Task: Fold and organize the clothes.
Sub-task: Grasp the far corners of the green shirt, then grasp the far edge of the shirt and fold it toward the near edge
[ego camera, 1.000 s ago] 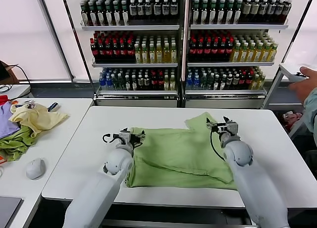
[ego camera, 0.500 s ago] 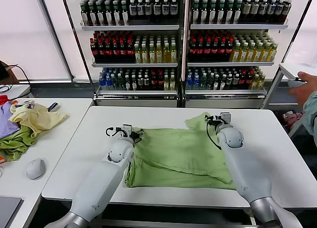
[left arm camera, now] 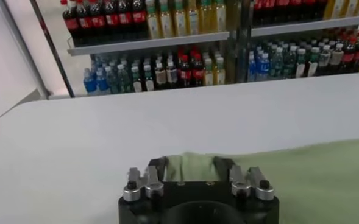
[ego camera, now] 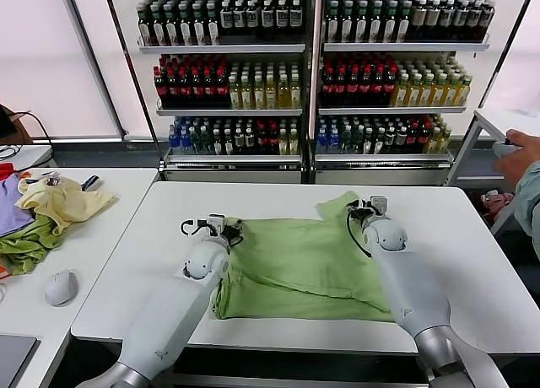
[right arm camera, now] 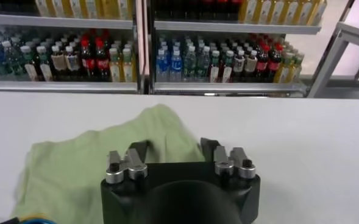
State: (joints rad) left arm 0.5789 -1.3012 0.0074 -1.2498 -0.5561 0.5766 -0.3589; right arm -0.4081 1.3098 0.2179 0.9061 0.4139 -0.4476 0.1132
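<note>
The light green polo shirt (ego camera: 295, 261) lies spread on the white table (ego camera: 481, 270), its far right part bunched up into a hump. Its print does not show. My left gripper (ego camera: 223, 228) is low at the shirt's far left corner. In the left wrist view its fingers (left arm camera: 159, 165) stand apart with the shirt's edge (left arm camera: 194, 163) between them. My right gripper (ego camera: 369, 207) is low at the hump on the far right. In the right wrist view its fingers (right arm camera: 141, 148) stand apart over the cloth (right arm camera: 75, 164).
A side table at the left holds a pale yellow garment (ego camera: 61, 201), a darker green one (ego camera: 21, 246), a purple one (ego camera: 7, 212) and a grey mouse (ego camera: 61, 287). Bottle shelves (ego camera: 312, 67) stand behind. A person's arm (ego camera: 523, 164) is at the far right.
Both arms have stretched farther across the table. The right gripper has moved a little left and away, onto the shirt's hump. The left gripper has edged toward the far left corner.
</note>
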